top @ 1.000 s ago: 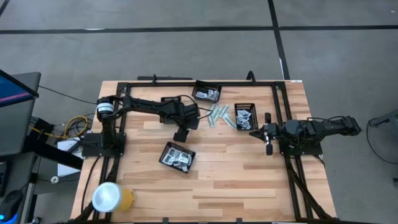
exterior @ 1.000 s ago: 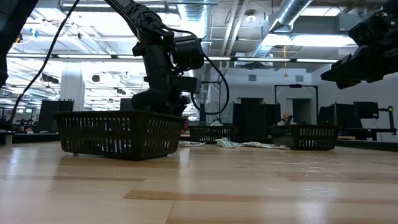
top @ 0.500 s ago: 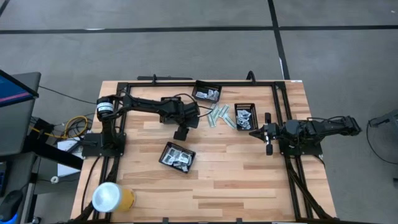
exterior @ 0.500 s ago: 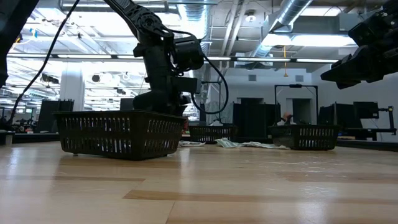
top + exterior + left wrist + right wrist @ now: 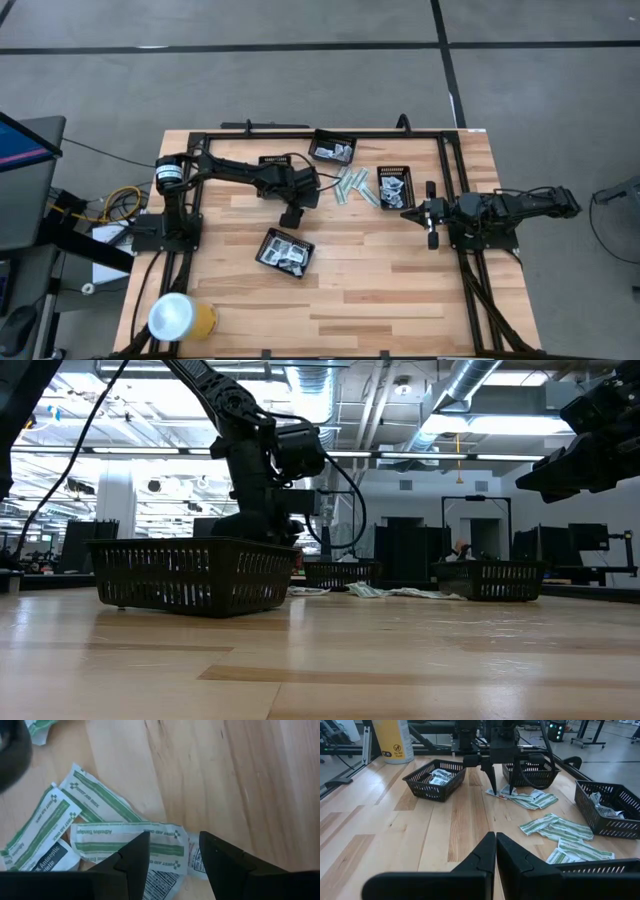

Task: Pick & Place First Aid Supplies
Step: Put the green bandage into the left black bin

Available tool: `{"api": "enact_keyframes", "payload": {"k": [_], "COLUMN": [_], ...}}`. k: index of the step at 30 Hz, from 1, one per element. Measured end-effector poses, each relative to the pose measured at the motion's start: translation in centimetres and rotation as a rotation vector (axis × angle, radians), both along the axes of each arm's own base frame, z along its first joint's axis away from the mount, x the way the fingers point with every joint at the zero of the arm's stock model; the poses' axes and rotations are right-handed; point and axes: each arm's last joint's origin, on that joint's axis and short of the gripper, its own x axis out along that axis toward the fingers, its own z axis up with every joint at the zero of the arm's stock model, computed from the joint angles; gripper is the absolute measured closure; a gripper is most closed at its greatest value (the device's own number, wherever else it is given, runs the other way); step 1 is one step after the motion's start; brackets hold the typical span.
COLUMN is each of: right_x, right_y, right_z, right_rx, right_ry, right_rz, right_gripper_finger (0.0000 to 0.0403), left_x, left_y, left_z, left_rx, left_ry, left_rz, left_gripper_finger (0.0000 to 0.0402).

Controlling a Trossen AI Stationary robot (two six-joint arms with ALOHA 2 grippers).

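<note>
1. While the left gripper (image 5: 291, 216) hangs low over the near end of the loose strips (image 5: 352, 186) on the counter (image 5: 380, 290), its fingers (image 5: 132, 862) stand spread, with a pale green-and-white strip (image 5: 127, 840) showing in the gap between them and nothing pinched.
2. To do the pick well, I would come straight down so the fingers straddle one strip across its narrow width, not its length. The strips overlap here, so aim for the topmost one or risk lifting two.
3. Being flat and thin, a strip gives little to bite on. The fingers would need to touch the wood and close slowly, perhaps catching a raised edge.
4. The right gripper (image 5: 432, 214) waits at the counter's right side, fingers (image 5: 485, 852) pressed together and holding nothing.
5. Four black mesh trays sit on the counter. The near tray (image 5: 284, 251), just beside the left gripper, holds several white sachets.
6. The far tray (image 5: 333, 148) also holds some pale packets.
7. The right tray (image 5: 395, 186), just beside the loose strips, holds more packets, which I cannot tell apart.
8. Many strips lie outside any tray, so the task looks well short of done.
</note>
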Motion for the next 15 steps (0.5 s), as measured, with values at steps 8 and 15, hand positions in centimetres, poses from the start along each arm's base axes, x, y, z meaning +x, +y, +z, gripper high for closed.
{"api": "enact_keyframes", "payload": {"k": [8,15], "right_x": [0.00,0.00], "right_y": [0.00,0.00], "right_z": [0.00,0.00], "right_rx": [0.000,0.000], "right_ry": [0.000,0.000], "right_rz": [0.000,0.000], "right_gripper_finger": [0.0395,0.0395], "left_x": [-0.08,-0.08], "left_y": [0.39,0.40], "left_z": [0.00,0.00], "left_rx": [0.001,0.003], "left_ry": [0.000,0.000], "left_rz": [0.010,0.007], "left_gripper_finger": [0.0243,0.0272]}}
